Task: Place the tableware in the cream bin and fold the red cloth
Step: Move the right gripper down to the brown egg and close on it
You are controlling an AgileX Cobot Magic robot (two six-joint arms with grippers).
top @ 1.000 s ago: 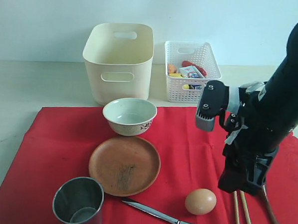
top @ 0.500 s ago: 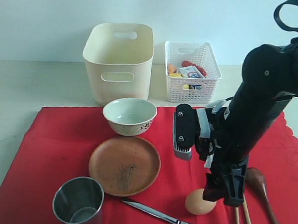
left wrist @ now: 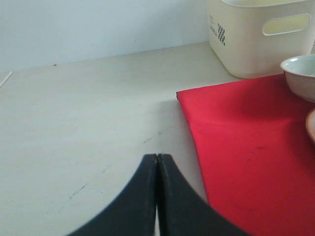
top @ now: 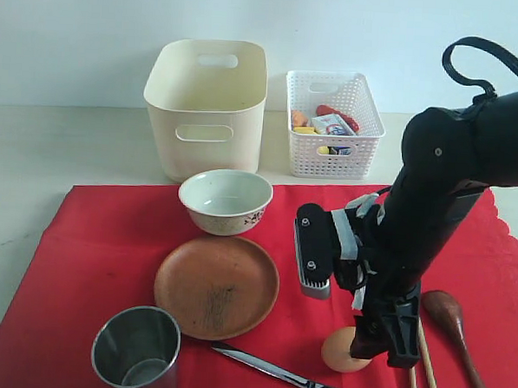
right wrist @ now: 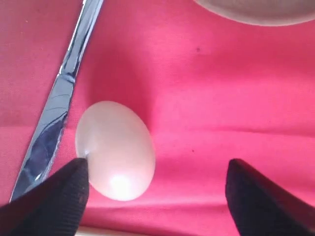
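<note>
The red cloth (top: 109,238) covers the table front and carries a white bowl (top: 225,201), a brown plate (top: 217,286), a steel cup (top: 136,348), a knife (top: 293,380), chopsticks (top: 425,372) and a dark spoon (top: 456,330). Behind the cloth stands the cream bin (top: 207,104). My right gripper (right wrist: 157,189) is open and low over the cloth. An egg (right wrist: 115,150) lies between its jaws, close against one finger (right wrist: 64,191), beside the knife (right wrist: 59,103). My left gripper (left wrist: 157,158) is shut on nothing, above the bare table by the cloth's corner (left wrist: 236,128).
A white lattice basket (top: 332,124) with food items stands right of the bin. Pale table top (left wrist: 74,113) stretches left of the cloth. The right arm hides part of the egg (top: 337,353) and the chopsticks' upper ends in the exterior view.
The right arm has swung left and down from over the chopsticks until its jaws straddle the egg. The left gripper stays shut.
</note>
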